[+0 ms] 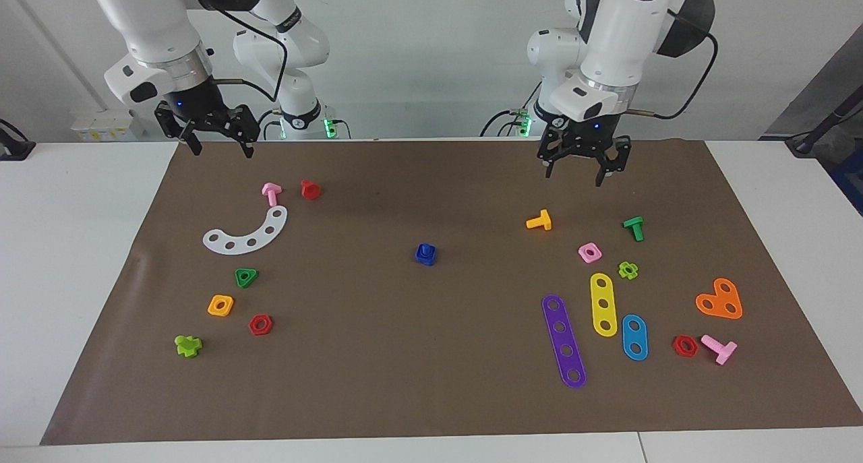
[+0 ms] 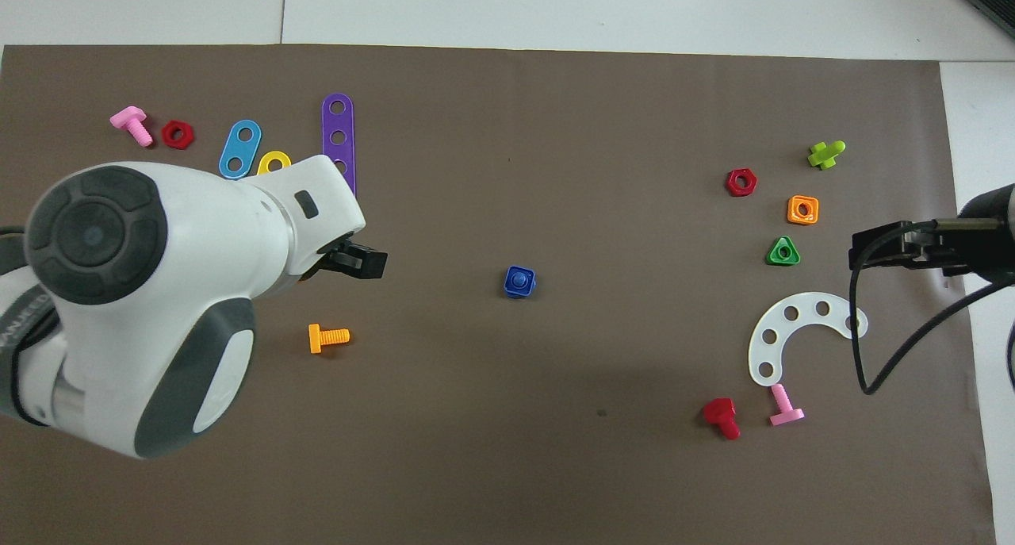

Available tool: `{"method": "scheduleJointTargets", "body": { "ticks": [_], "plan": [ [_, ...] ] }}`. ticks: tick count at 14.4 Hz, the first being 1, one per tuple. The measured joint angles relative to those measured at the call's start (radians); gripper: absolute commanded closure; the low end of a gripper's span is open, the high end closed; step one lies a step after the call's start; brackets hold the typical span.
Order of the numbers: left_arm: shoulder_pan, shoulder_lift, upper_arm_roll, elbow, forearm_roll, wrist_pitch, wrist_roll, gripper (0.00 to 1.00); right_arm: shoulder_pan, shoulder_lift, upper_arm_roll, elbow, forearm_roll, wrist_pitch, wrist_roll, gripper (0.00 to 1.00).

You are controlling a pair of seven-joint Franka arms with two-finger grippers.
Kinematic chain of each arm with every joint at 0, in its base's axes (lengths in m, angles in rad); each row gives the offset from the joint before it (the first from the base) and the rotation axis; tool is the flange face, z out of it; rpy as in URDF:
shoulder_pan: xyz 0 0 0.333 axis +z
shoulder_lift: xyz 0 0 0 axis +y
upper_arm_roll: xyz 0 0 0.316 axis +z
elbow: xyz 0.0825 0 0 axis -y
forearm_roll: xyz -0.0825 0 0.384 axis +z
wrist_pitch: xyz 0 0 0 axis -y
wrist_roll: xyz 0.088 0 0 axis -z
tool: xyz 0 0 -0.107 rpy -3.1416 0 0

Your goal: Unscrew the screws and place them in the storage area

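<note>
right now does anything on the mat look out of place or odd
One thing: the blue bolt, seated in a blue square nut, sits alone mid-mat, apart from both clusters of parts. Nothing looks spilled or damaged. The left gripper and right gripper hang open high above the mat, about midway between its near and far edges.

The scene is lit brightly and evenly from above, only small soft shadows are cast beside the parts on the matte brown mat (image 1: 431,355), no glare is seen on it, and both views are rendered in focus throughout.
</note>
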Motion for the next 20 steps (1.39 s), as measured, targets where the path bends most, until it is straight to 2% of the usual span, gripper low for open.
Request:
{"method": "scheduleJointTargets", "body": {
  "ticks": [5,12,15,20],
  "plan": [
    [-0.002,0.126,-0.099,-0.008,0.000,0.153,-0.148,0.06,0.000,0.000,0.000,0.000,0.000,0.000,0.000,0.00],
    [-0.015,0.224,-0.172,-0.030,0.013,0.319,-0.234,0.10,0.000,0.000,0.000,0.000,0.000,0.000,0.000,0.00],
    [-0.056,0.286,-0.178,-0.032,0.091,0.362,-0.310,0.10,0.000,0.000,0.000,0.000,0.000,0.000,0.000,0.00],
    [-0.099,0.389,-0.182,-0.030,0.294,0.418,-0.495,0.10,0.000,0.000,0.000,0.000,0.000,0.000,0.000,0.00]
  ]
}}
